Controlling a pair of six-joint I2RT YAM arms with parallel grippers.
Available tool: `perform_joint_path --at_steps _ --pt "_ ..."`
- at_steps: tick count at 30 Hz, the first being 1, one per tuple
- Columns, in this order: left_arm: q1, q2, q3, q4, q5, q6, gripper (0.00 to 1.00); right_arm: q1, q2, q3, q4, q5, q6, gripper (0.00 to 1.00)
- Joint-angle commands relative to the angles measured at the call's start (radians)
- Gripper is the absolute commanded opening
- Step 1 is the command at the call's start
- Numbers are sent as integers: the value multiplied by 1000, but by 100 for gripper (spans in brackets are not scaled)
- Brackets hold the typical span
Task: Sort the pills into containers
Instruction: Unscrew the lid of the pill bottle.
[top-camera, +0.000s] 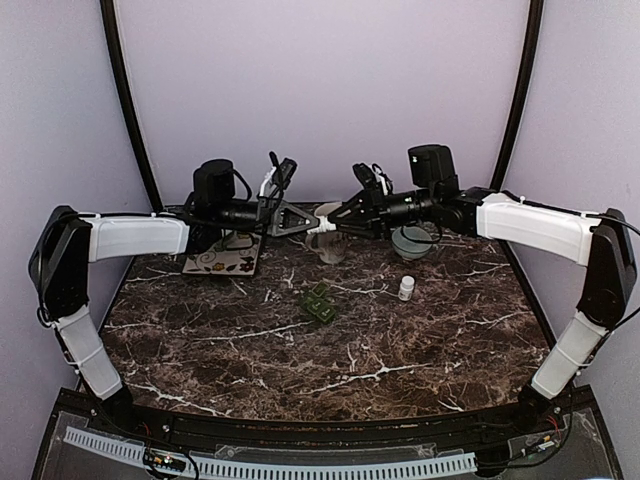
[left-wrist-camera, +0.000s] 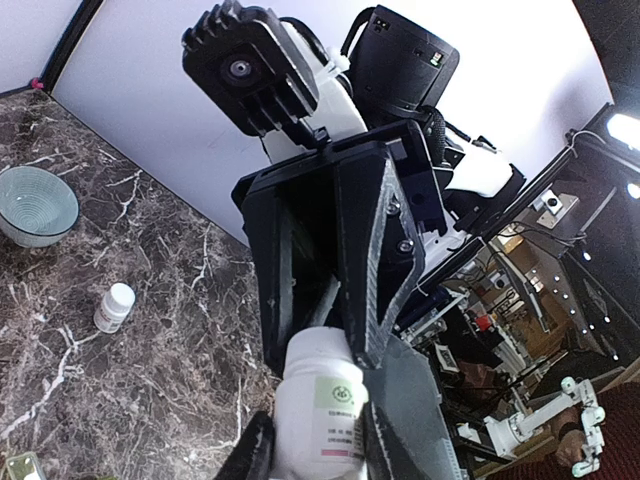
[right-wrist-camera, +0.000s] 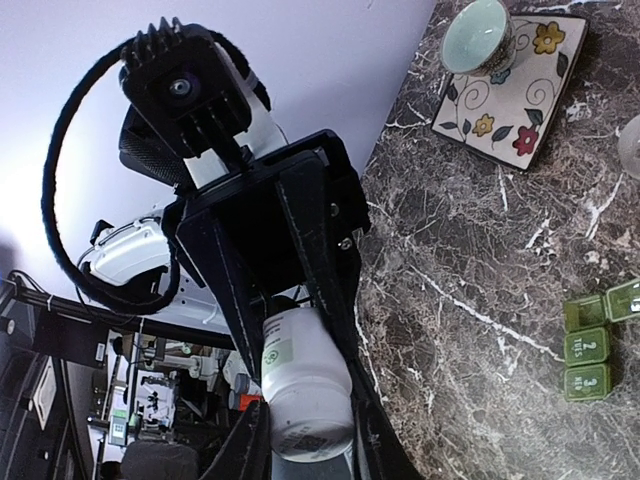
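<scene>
Label on the bottle (left-wrist-camera: 318, 405) is too blurry to read — its lower end runs off-frame between the fingers of the left claw (left-wrist-camera: 322, 445).

We see a large white bottle (left-wrist-camera: 320, 405) with a green-and-white label held off the table. It lies roughly level between the left gripper (left-wrist-camera: 318, 440) and the right gripper (right-wrist-camera: 308, 435), each clamped on one end. A small white bottle (top-camera: 406, 289) stands upright on the marble, right of centre. A green pill organizer (top-camera: 320, 303), small compartments with white print on the lids, lies near the middle. One pale green bowl (left-wrist-camera: 35, 205) sits at the right rear. A second bowl (right-wrist-camera: 478, 35) rests on a flowered plate (right-wrist-camera: 515, 95) at the left rear.
</scene>
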Motion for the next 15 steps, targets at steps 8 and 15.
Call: perform_joint_path --at_steps 8,15 --pt "-7 40 -48 352 62 -284 5 6 -45 37 -73 88 -412 4" --pt "-7 66 -48 477 88 -408 5 13 -134 5 -107 199 -602 2"
